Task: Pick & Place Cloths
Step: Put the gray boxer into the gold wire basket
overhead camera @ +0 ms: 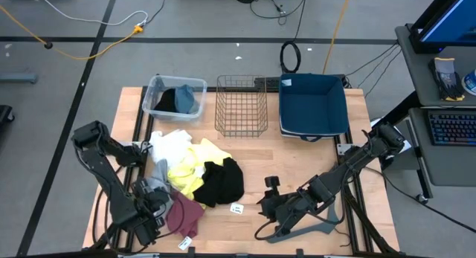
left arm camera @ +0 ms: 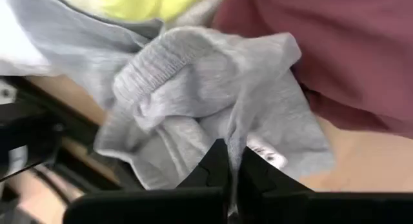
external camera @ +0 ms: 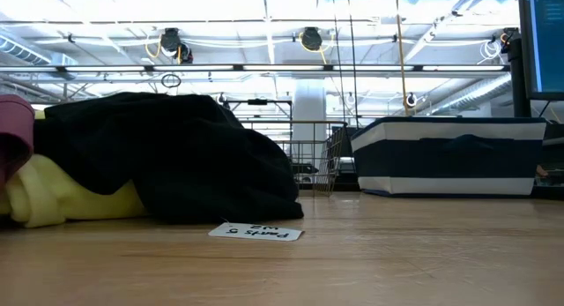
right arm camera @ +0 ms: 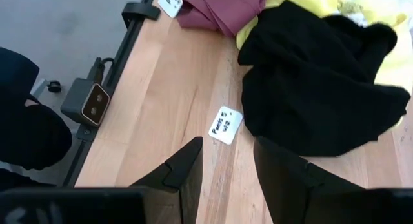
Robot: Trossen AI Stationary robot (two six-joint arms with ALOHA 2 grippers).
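Note:
The cloths lie in a pile at the table's near left: white (overhead camera: 169, 146), yellow (overhead camera: 190, 172), black (overhead camera: 223, 182), maroon (overhead camera: 184, 212) and grey (overhead camera: 158, 188). My left gripper (overhead camera: 155, 202) (left arm camera: 231, 150) is at the pile's near-left edge, shut on the grey cloth (left arm camera: 193, 88). My right gripper (overhead camera: 260, 207) (right arm camera: 226, 166) hovers open over bare wood right of the black cloth (right arm camera: 316, 82), its fingers pointing toward a white tag (right arm camera: 226, 125). The low view shows the black cloth (external camera: 167, 156) resting on the yellow one (external camera: 62, 200), and neither gripper. My left gripper pinches a raised fold of the grey cloth (left arm camera: 235, 130) between its two shut fingers. The fabric is bunched just ahead of the fingertips, and its ribbed hem (left arm camera: 155, 66) is curled over beyond them. The rest of the cloth lies against the maroon cloth (left arm camera: 335, 50) and the pile.
Along the far edge stand a clear plastic bin (overhead camera: 195, 85) holding dark and blue-grey cloths, a wire basket (overhead camera: 242, 105) and a dark blue fabric bin (overhead camera: 314, 105). Another white tag (overhead camera: 186, 243) lies by the maroon cloth. Bare wood stretches between the pile and the right arm.

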